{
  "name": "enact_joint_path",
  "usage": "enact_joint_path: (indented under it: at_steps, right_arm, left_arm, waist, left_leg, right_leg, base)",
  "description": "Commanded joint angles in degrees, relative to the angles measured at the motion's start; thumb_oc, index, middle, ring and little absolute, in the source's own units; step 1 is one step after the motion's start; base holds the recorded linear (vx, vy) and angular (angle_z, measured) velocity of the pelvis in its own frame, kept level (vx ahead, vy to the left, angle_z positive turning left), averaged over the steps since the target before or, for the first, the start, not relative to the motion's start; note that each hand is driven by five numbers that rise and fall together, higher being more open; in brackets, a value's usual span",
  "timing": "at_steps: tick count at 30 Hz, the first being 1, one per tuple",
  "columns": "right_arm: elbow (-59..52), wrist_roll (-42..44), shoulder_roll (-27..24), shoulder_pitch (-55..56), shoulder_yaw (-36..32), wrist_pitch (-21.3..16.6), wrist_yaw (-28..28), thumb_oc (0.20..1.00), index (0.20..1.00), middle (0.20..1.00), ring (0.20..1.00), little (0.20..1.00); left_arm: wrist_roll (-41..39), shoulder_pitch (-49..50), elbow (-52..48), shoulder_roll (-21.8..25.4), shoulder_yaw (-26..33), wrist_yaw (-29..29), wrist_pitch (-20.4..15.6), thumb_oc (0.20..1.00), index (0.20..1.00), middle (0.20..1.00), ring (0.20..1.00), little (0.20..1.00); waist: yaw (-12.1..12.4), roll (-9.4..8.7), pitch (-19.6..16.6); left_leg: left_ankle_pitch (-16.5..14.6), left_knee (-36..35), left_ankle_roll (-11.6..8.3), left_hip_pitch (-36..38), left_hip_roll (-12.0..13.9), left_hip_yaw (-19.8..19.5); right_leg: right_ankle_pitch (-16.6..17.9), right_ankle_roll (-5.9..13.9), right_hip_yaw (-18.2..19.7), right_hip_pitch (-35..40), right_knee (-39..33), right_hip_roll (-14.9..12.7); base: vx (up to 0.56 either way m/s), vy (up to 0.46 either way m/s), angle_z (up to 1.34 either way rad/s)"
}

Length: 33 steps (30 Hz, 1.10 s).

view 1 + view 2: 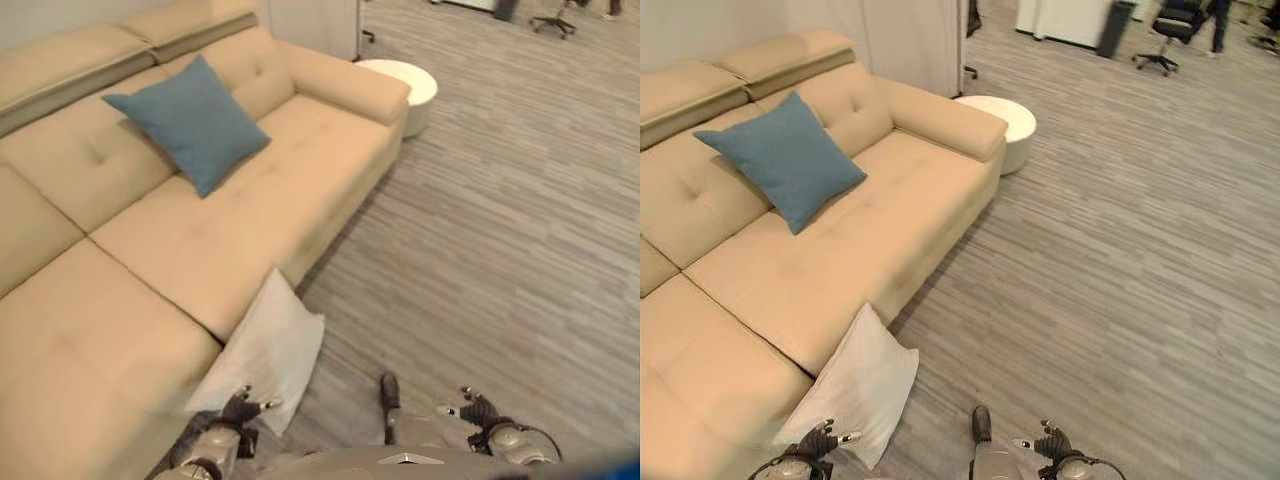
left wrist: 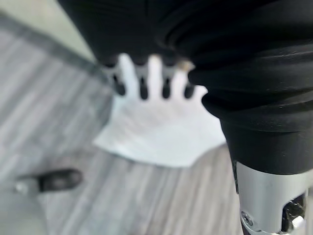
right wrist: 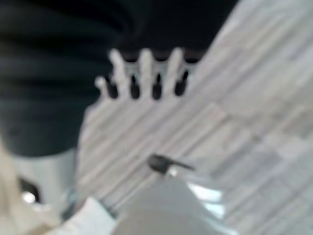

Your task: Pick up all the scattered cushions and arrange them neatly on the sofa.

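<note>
Long beige leather sofa [image 1: 200, 220]: one square blue fabric cushion [image 1: 190, 122] already leans on its backrest at 11 o'clock; the white square cushion [image 1: 265, 350] stands on the grey wood-plank floor [image 1: 500, 250] against the sofa front at 7 o'clock, not yet picked up. Round white side table [image 1: 405, 85] at 1 o'clock, clear of the path. Left hand [image 1: 240, 407] hovers at the white cushion, fingers straight, empty; right hand [image 1: 478, 408] likewise relaxed and empty.

Round white table [image 1: 400, 84]; office chair [image 1: 1170, 25]
</note>
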Motion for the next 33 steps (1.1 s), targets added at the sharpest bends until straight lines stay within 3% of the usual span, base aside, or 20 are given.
enact_joint_path:
  at_steps: [1,4,5,6,7,9,11,12,14,16,17,18,20,21,23,24,25,26,29,33]
  right_arm:
    - [-0.4,0.9,-1.0,-0.4,-0.5,-1.7,-0.1,1.000,1.000,1.000,1.000,1.000]
    - [-0.5,1.7,-1.2,0.8,-0.7,-1.9,-0.1,1.000,1.000,1.000,1.000,1.000]
    - [-0.2,1.9,-1.4,1.1,-0.6,-1.8,-0.1,1.000,1.000,1.000,1.000,1.000]
    - [-0.2,1.9,-1.4,1.1,-0.6,-1.8,-0.1,1.000,1.000,1.000,1.000,1.000]
    - [0.1,2.3,-1.2,1.5,-1.0,-1.5,-0.3,1.000,1.000,1.000,1.000,1.000]
    - [0.0,2.9,-0.8,1.6,-1.7,-1.5,-0.3,1.000,1.000,1.000,1.000,1.000]
    - [-0.2,2.4,-0.4,1.3,-1.1,-1.3,0.0,1.000,1.000,1.000,1.000,1.000]
    - [-0.3,2.7,-0.2,1.2,-1.7,-1.5,0.0,1.000,1.000,1.000,1.000,1.000]
    - [-0.3,2.7,-0.1,1.2,-1.7,-1.5,0.0,1.000,1.000,1.000,1.000,1.000]
    - [-1.7,2.6,0.0,-0.3,-0.9,-1.8,-0.1,1.000,1.000,1.000,1.000,1.000]
    - [-1.7,2.6,0.0,-0.3,-0.9,-1.8,-0.1,1.000,1.000,1.000,1.000,1.000]
    - [-2.3,2.8,0.1,-0.9,-0.7,-1.9,0.0,1.000,1.000,1.000,1.000,1.000]
    - [-2.8,2.7,0.0,-1.0,-0.2,-2.0,0.1,1.000,1.000,1.000,1.000,1.000]
    - [-3.2,2.8,-0.2,-1.3,0.1,-2.1,0.2,1.000,1.000,1.000,1.000,1.000]
    - [-3.2,2.7,-0.4,-1.7,0.4,-2.2,0.3,1.000,1.000,1.000,1.000,1.000]
    - [-3.9,2.7,-0.6,-2.1,0.8,-2.4,0.2,1.000,1.000,1.000,1.000,1.000]
    - [-3.9,2.7,-0.6,-2.1,0.8,-2.4,0.2,1.000,1.000,1.000,1.000,1.000]
    - [-4.2,2.7,-0.6,-2.3,1.0,-2.5,0.2,1.000,1.000,1.000,1.000,1.000]
    - [-5.5,2.4,-0.5,-2.1,1.5,-2.7,0.4,1.000,1.000,1.000,1.000,1.000]
    - [-6.8,2.1,-0.6,-1.5,2.1,-3.0,0.4,1.000,1.000,1.000,1.000,1.000]
  left_arm:
    - [-1.3,-2.6,0.3,1.5,-0.9,0.3,-1.3,1.000,1.000,1.000,1.000,1.000]
    - [-1.3,-3.1,0.1,1.6,-1.6,-0.1,-0.9,1.000,1.000,1.000,1.000,1.000]
    - [-1.4,-3.4,-0.2,1.6,-2.1,-0.4,-0.8,1.000,1.000,1.000,1.000,1.000]
    - [-1.4,-3.4,-0.3,1.6,-2.1,-0.4,-0.8,1.000,1.000,1.000,1.000,1.000]
    - [-1.0,-3.5,-0.7,1.5,-2.9,-0.6,-0.5,1.000,1.000,1.000,1.000,1.000]
    - [-0.5,-3.2,-0.5,1.6,-3.2,-0.8,-0.2,1.000,1.000,1.000,1.000,1.000]
    - [-0.8,-2.6,-0.4,1.7,-2.6,-0.9,-0.4,1.000,1.000,1.000,1.000,1.000]
    - [-0.8,-2.3,-0.3,1.9,-2.2,-1.1,-0.3,1.000,1.000,1.000,1.000,1.000]
    - [-0.8,-2.3,-0.3,1.9,-2.2,-1.1,-0.3,1.000,1.000,1.000,1.000,1.000]
    - [-0.3,-1.9,-0.5,2.7,-2.0,-1.1,-0.5,1.000,1.000,1.000,1.000,1.000]
    - [-0.3,-1.9,-0.5,2.7,-2.0,-1.1,-0.5,1.000,1.000,1.000,1.000,1.000]
    - [-0.2,-2.4,-0.7,3.2,-2.3,-1.1,-0.5,1.000,1.000,1.000,1.000,1.000]
    - [-0.3,-2.1,-0.9,3.4,-2.2,-1.3,-0.6,1.000,1.000,1.000,1.000,1.000]
    - [-0.1,-2.2,-0.9,3.4,-2.5,-1.3,-0.9,1.000,1.000,1.000,1.000,1.000]
    - [0.0,-2.3,-0.9,3.4,-2.6,-1.4,-1.0,1.000,1.000,1.000,1.000,1.000]
    - [0.2,-2.6,-1.0,3.4,-2.9,-1.4,-1.2,1.000,1.000,1.000,1.000,1.000]
    - [0.3,-2.6,-1.0,3.4,-2.9,-1.4,-1.2,1.000,1.000,1.000,1.000,1.000]
    - [0.2,-2.8,-0.9,3.4,-3.1,-1.3,-1.4,1.000,1.000,1.000,1.000,1.000]
    - [-0.3,-2.9,-0.9,3.4,-3.1,-1.1,-1.7,1.000,1.000,1.000,1.000,1.000]
    - [-0.4,-2.7,-1.3,3.6,-3.1,-0.9,-1.6,1.000,1.000,1.000,1.000,1.000]
  waist:
    - [-0.1,-2.30,-0.6]
    - [-0.7,-3.26,-1.1]
    - [-1.3,-3.98,-0.6]
    - [-1.3,-3.97,-0.6]
    - [-2.7,-3.95,-0.3]
    - [-3.2,-3.87,0.0]
    - [-2.4,-3.42,0.1]
    - [-2.1,-3.32,-0.2]
    - [-2.1,-3.34,-0.2]
    - [-0.9,-2.95,0.9]
    - [-0.9,-2.98,0.9]
    - [-1.3,-2.56,1.4]
    - [-1.4,-2.18,1.5]
    - [-2.0,-2.02,1.3]
    - [-2.1,-1.99,1.1]
    - [-2.7,-2.18,1.3]
    - [-2.7,-2.19,1.2]
    - [-3.1,-2.31,1.3]
    - [-2.9,-2.93,1.2]
    - [-2.3,-3.25,0.3]
  left_leg:
    - [3.0,1.8,-1.25,-5.3,-1.0,3.9]
    - [3.1,5.5,-2.53,-8.6,1.7,4.6]
    - [3.3,8.7,-2.37,-10.7,2.8,9.4]
    - [3.2,8.9,-2.37,-10.8,2.8,9.4]
    - [5.9,6.0,-1.87,-11.5,5.8,22.5]
    - [5.9,7.6,-2.10,-13.5,5.4,26.0]
    - [5.0,5.7,-1.91,-12.6,3.7,23.0]
    - [4.7,4.1,-1.14,-11.9,2.9,22.6]
    - [4.7,4.0,-1.11,-11.9,2.8,22.6]
    - [3.3,2.6,1.39,-9.9,0.4,21.7]
    - [3.3,2.6,1.44,-9.9,0.3,21.7]
    - [4.4,2.4,2.16,-9.9,0.1,20.8]
    - [4.2,2.0,2.16,-9.2,-0.3,19.5]
    - [4.2,1.3,1.99,-8.4,-0.8,17.8]
    - [4.1,1.1,1.80,-8.2,-1.1,16.9]
    - [3.7,0.8,1.68,-7.3,-1.6,15.1]
    - [3.8,0.9,1.67,-7.4,-1.6,15.1]
    - [3.6,0.8,1.54,-7.0,-2.1,14.0]
    - [3.3,0.9,1.04,-6.4,-2.2,11.5]
    - [5.2,-0.9,-0.83,-6.7,-0.7,9.8]
  right_leg:
    - [-2.6,4.81,-0.7,1.3,3.2,-1.5]
    - [-5.9,3.31,-5.8,4.0,3.7,-1.4]
    - [-6.6,2.52,-8.1,5.6,3.2,-1.7]
    - [-6.6,2.52,-8.2,5.6,3.2,-1.7]
    - [-7.4,2.88,-13.2,7.7,2.3,-2.0]
    - [-8.1,3.45,-15.6,8.6,3.0,-3.0]
    - [-8.9,3.95,-16.0,8.9,4.1,-3.4]
    - [-8.8,4.70,-16.6,8.9,6.5,-4.8]
    - [-8.8,4.73,-16.6,8.9,6.6,-4.8]
    - [-4.6,6.60,-15.3,5.5,16.2,-8.8]
    - [-4.6,6.66,-15.2,5.5,16.3,-8.9]
    - [-3.4,5.69,-12.1,2.9,19.9,-7.7]
    - [-3.8,5.49,-9.9,2.0,19.4,-6.9]
    - [-5.4,4.77,-6.5,1.4,16.6,-4.3]
    - [-5.4,4.66,-5.1,0.9,13.6,-3.6]
    - [-5.0,4.91,-1.5,0.3,9.5,-2.3]
    - [-4.8,4.89,-1.5,0.2,9.4,-2.3]
    - [-4.2,5.19,1.1,-0.2,7.6,-1.7]
    - [-3.9,5.45,2.3,0.7,5.7,-1.5]
    - [-4.9,4.89,-0.4,3.1,3.5,-1.2]
  base:
    - [0.13,-0.277,0.91]
    - [0.10,-0.245,1.72]
    - [0.03,-0.119,2.30]
    - [-0.05,-0.051,1.05]
    - [0.01,0.066,1.97]
    - [0.07,0.132,2.18]
    - [0.14,0.219,0.25]
    - [0.14,0.209,-0.17]
    - [0.07,0.138,-0.20]
    - [0.13,0.328,0.15]
    - [0.06,0.248,0.02]
    - [0.00,0.072,0.08]
    - [0.10,0.079,0.46]
    - [0.14,0.055,0.42]
    - [0.17,-0.003,0.42]
    - [0.18,-0.024,0.49]
    - [0.18,-0.020,0.54]
    - [0.10,-0.022,0.56]
    - [0.14,-0.089,0.71]
    - [0.08,-0.184,0.59]
